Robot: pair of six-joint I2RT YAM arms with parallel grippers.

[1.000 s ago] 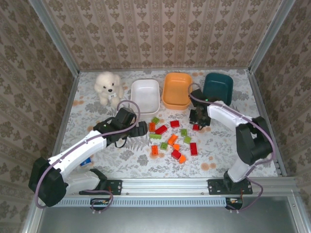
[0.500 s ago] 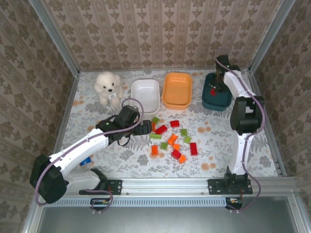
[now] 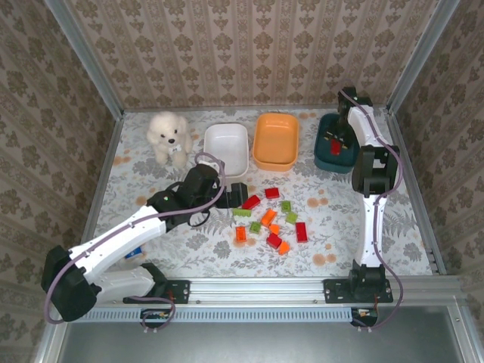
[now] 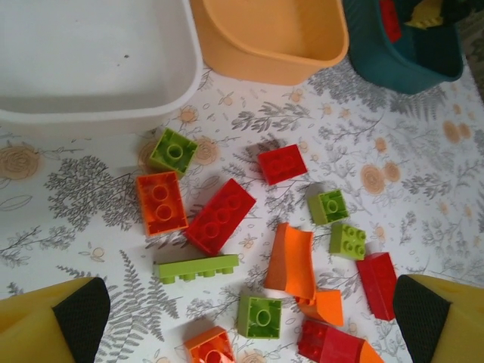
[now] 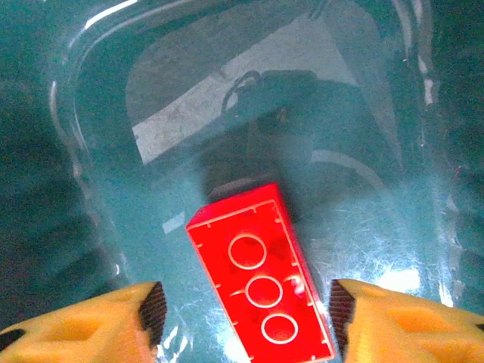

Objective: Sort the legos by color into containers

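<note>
Red brick lies flat, hollow underside up, on the floor of the dark teal tub. In the top view this tub sits at upper right of the table.

The rest of the legos are scattered at table centre, below the white tub and orange tub. Reds, oranges and greens are mixed. From above, both of those tubs look bare inside.

Right gripper is down inside the teal tub, jaws apart. The yellow fingers stand either side of the brick, whose near corner is close to the right-hand pad. I cannot tell if they touch.

Left gripper hangs over the pile, jaws wide apart with nothing between the pads.

Step, as I judge it: the release end of a red placement, with teal serving as the red tub. Sorting is at an early stage, since nearly all bricks are on the table.

Next move:
- Right arm needs a straight lift clear of the tub rim, then a swing to a loose red, e.g. the red square.
- Left arm needs to pick one brick and straddle it cleanly. The orange 2x4 lies right against a red 2x4, so there is a risk of catching both.

Views compared:
- The right wrist view shows the underside tubes and the jaw gap; from above the brick is a red speck.
- The left wrist view shows the brick spacing.
- The top view shows the tub order and the white plush dog at upper left.
</note>
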